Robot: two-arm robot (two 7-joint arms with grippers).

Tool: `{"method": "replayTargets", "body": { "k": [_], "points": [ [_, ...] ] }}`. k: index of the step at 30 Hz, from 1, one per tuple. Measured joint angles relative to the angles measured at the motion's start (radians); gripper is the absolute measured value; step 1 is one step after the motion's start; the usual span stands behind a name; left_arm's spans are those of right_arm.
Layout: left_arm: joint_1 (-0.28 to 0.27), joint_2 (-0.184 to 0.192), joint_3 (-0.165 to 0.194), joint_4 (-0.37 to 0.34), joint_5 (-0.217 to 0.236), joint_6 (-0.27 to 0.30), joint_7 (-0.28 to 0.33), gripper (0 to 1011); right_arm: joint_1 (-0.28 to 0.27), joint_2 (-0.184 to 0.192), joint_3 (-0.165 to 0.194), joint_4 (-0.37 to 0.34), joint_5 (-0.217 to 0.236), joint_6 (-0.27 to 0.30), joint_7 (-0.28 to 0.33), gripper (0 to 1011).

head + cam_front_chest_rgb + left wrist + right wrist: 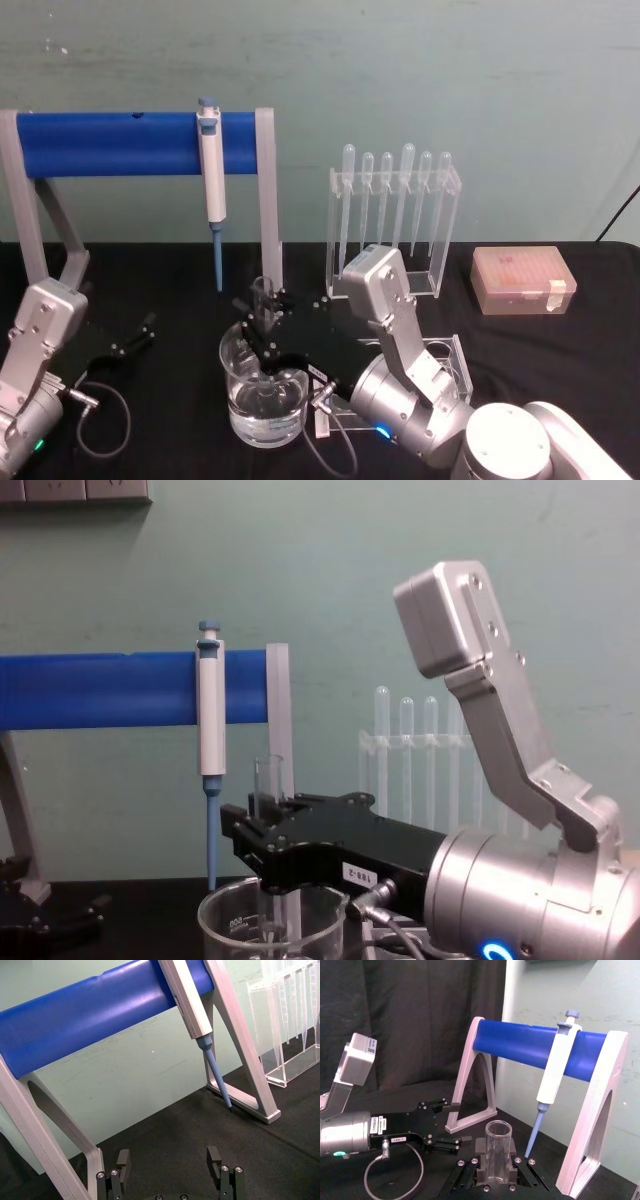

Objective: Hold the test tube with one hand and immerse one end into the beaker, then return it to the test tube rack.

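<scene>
The test tube (263, 292) is a clear glass cylinder standing upright, with my right gripper (262, 322) shut on its middle. Its open rim (498, 1130) rises above the black fingers (481, 1147). Its lower part goes down into the beaker (235, 385), a wide clear glass with water in it, at the table's front centre. From the chest view, the tube (268, 775) passes through the gripper (265, 832) into the beaker (232, 925); how deep its tip sits I cannot tell. My left gripper (138, 335) rests open at the left, its fingers (123, 1159) wide apart with nothing between them.
Behind the beaker, a blue bar on grey legs (120, 143) carries a blue-and-white pipettor (212, 170). A clear acrylic rack (395, 215) of thin pipettes stands at the back right, with a pinkish lidded box (522, 280) beyond it. A cable (100, 410) loops by the left arm.
</scene>
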Motion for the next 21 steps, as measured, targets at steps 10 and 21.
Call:
{"method": "replayTargets", "body": {
  "k": [10,21],
  "points": [
    [0.000,0.000,0.000,0.000,0.000,0.000,0.000,1000,-0.006,0.000,-0.001,0.013,-0.007,-0.006,0.007,224],
    [0.000,0.000,0.000,0.000,0.000,0.000,0.000,1000,-0.006,-0.002,-0.003,0.018,-0.013,-0.009,0.007,224]
  ]
}}
